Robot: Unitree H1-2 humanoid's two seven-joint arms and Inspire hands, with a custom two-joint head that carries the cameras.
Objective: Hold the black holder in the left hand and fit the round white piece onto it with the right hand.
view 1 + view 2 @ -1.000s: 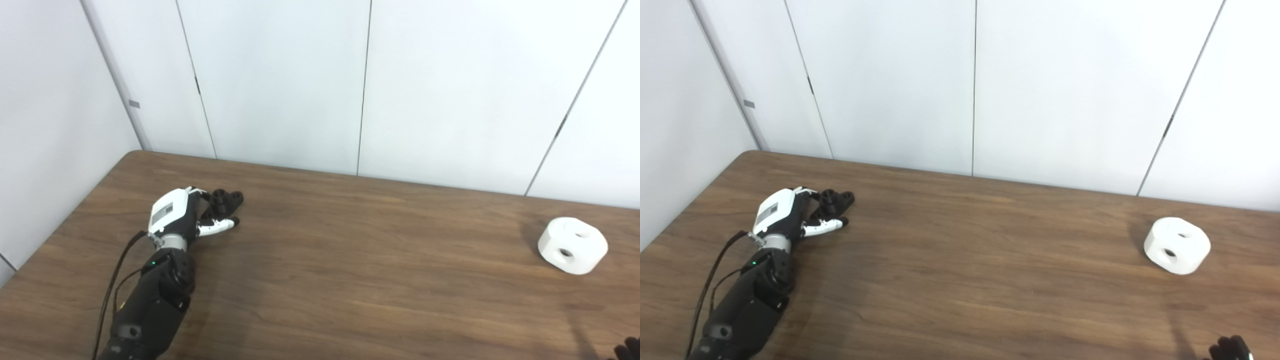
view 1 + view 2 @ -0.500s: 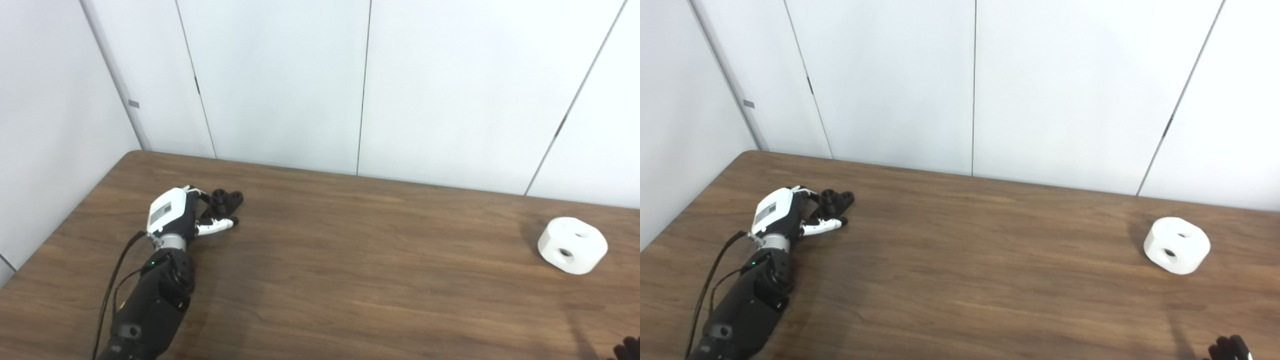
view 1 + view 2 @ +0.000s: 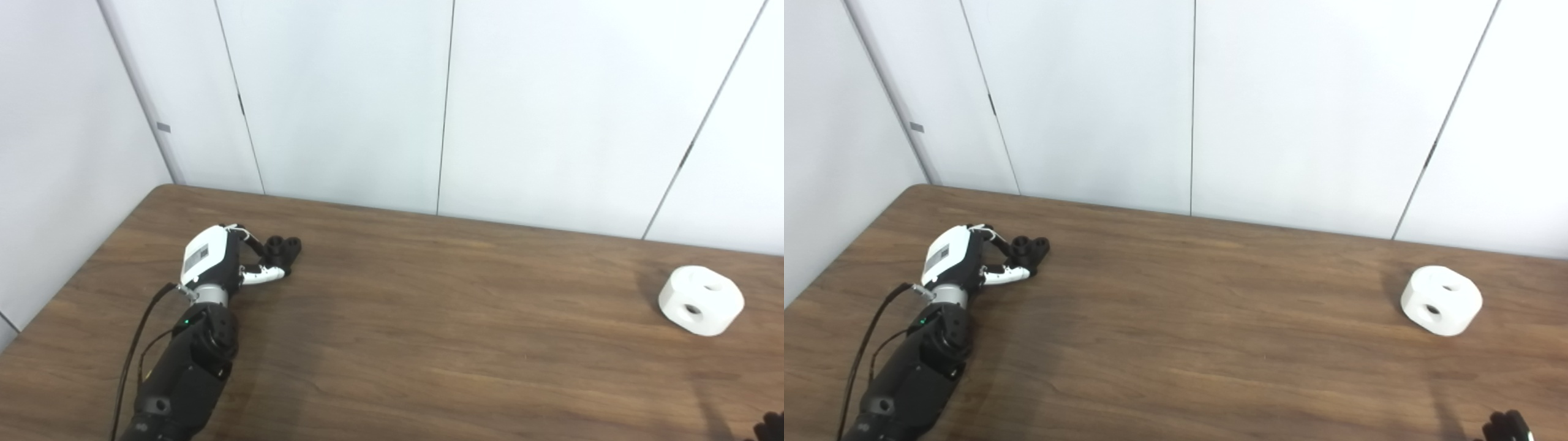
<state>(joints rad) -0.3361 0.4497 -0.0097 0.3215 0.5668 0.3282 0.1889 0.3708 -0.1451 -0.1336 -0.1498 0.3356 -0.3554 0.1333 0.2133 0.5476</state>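
The black holder (image 3: 283, 248) lies at the far left of the brown table (image 3: 429, 318), by the back edge. My left hand (image 3: 223, 260) is closed around its near end, dark fingers on one side and the white thumb (image 3: 263, 275) on the other. The round white piece (image 3: 701, 300) with two holes rests at the far right, also in the right eye view (image 3: 1441, 300). Only dark fingertips of my right hand (image 3: 1507, 425) show at the bottom right corner, well in front of the white piece. Whether it is open or shut is hidden.
White wall panels (image 3: 343, 104) stand close behind the table's back edge and along its left side. The table's rounded back-left corner (image 3: 162, 190) is just beyond my left hand.
My left hand has turned and closed in on the black holder, which has tipped and shifted slightly so its two round ends face up. The white piece and right hand have not moved.
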